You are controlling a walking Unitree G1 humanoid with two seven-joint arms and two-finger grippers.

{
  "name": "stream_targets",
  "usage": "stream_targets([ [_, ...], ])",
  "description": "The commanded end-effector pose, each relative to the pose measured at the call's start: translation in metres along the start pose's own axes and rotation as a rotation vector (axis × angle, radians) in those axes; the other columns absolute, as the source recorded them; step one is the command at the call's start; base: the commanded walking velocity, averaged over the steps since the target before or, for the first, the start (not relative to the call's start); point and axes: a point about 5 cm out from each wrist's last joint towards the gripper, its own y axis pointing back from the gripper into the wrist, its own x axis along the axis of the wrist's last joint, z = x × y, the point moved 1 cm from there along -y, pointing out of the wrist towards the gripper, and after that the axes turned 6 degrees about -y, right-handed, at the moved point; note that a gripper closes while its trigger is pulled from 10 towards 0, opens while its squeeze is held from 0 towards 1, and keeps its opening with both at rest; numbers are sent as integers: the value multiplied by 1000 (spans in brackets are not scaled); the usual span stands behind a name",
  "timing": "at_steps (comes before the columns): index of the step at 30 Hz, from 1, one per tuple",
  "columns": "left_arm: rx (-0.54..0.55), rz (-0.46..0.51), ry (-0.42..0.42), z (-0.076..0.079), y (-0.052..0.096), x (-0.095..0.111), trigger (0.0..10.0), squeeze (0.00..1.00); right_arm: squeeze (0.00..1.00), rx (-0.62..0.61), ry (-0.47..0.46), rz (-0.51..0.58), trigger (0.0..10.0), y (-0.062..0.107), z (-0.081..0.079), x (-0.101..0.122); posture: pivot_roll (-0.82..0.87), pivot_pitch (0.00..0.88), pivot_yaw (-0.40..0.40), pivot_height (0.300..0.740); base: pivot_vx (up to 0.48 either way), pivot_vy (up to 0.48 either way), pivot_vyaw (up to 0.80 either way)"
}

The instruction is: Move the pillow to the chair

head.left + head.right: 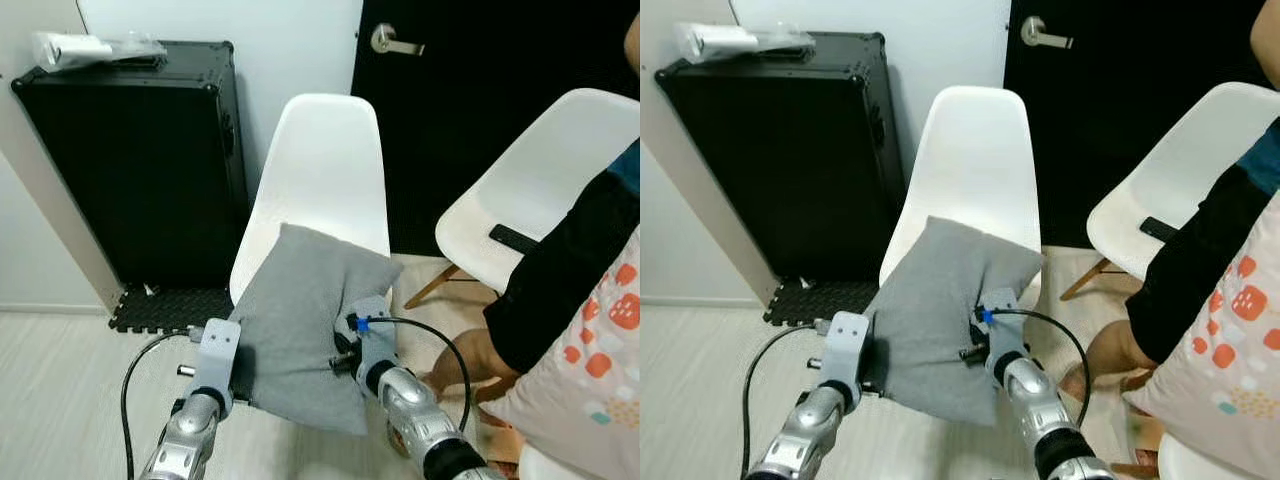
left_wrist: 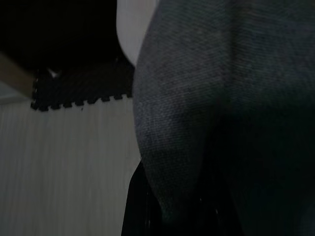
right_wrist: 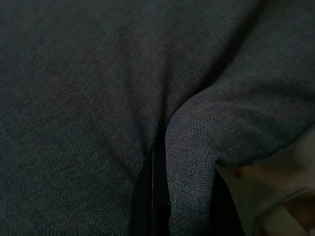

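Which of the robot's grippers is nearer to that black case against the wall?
Left. The left gripper grips the grey fabric pillow's edge on the side toward the black case; the right gripper pinches the pillow's right side.

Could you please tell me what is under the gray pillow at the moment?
The pillow lies over the white chair, whose seat it covers. Both grippers, left and right, grip its sides. Its underside is hidden.
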Motion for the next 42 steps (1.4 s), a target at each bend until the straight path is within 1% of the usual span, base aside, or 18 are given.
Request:
stream_targets([
  [1, 112, 4, 24, -23, -2, 2, 10000, 0, 0, 4, 25, -40, 10000, 8, 7, -12, -44, 97, -31, 740, 0, 0, 0],
  [6, 120, 11, 42, -23, -1, 4, 10000, 0, 0, 47, 35, -38, 10000, 10, 4, -13, -51, 102, -56, 740, 0, 0, 0],
  [10, 125, 10, 54, -24, -1, 4, 10000, 0, 0, 66, 20, -39, 10000, 10, 3, -12, -54, 98, -66, 740, 0, 0, 0],
  [11, 131, 14, 57, -25, -1, 4, 10000, 0, 0, 75, -46, 18, 10000, 11, 4, -5, -51, 94, -74, 740, 0, 0, 0],
  [12, 131, 14, 57, -25, -1, 4, 10000, 0, 0, 75, -46, 18, 10000, 11, 4, -5, -51, 94, -74, 740, 0, 0, 0],
  [13, 136, 21, 55, -26, -1, 4, 10000, 0, 0, 111, -150, 75, 10000, 12, 3, 1, -42, 94, -80, 740, 0, 0, 0],
  [14, 137, 23, 55, -26, -1, 4, 10000, 0, 0, 121, -172, 85, 10000, 13, 3, 2, -42, 94, -80, 740, 0, 0, 0],
  [15, 138, 24, 53, -26, -1, 4, 10000, 0, 0, 125, -165, 90, 10000, 13, 3, 3, -42, 94, -80, 740, 0, 0, 0],
  [17, 148, 26, 50, -29, 0, 5, 10000, 0, 0, 110, -78, 68, 10000, 13, 5, 1, -25, 88, -82, 740, 0, 0, 0],
  [18, 148, 26, 50, -29, 0, 5, 10000, 0, 0, 110, -78, 68, 10000, 13, 5, 1, -25, 88, -82, 740, 0, 0, 0],
  [19, 153, 27, 48, -30, 0, 5, 10000, 0, 0, 94, -38, 66, 10000, 13, 6, 1, -25, 88, -82, 740, 0, 0, 0],
  [20, 165, 27, 43, -34, 2, 3, 10000, 0, 0, 56, 26, 45, 10000, 12, 7, -2, -20, 81, -80, 740, 0, 0, 0],
  [21, 165, 27, 43, -34, 2, 3, 10000, 0, 0, 56, 26, 45, 10000, 12, 7, -2, -20, 81, -80, 740, 0, 0, 0],
  [22, 173, 21, 39, -37, 3, 1, 10000, 0, 0, 30, 52, 17, 10000, 10, 8, -5, -16, 82, -78, 740, 0, 0, 0],
  [33, 171, 6, 28, -35, 6, -5, 10000, 0, 0, 24, 66, -13, 10000, 11, 4, -14, 6, 73, -77, 740, 0, 0, 0],
  [35, 167, 4, 32, -34, 5, -4, 10000, 0, 0, 18, 102, -24, 10000, 10, 2, -16, -7, 72, -63, 740, 0, 0, 0],
  [39, 158, 1, 37, -33, 4, -4, 10000, 0, 0, -7, 105, -30, 10000, 10, 2, -17, -40, 74, -45, 740, 0, 0, 0],
  [42, 145, 5, 41, -31, -1, 1, 10000, 0, 0, -15, 104, -14, 10000, 10, 3, -14, -62, 70, -47, 740, 0, 0, 0],
])
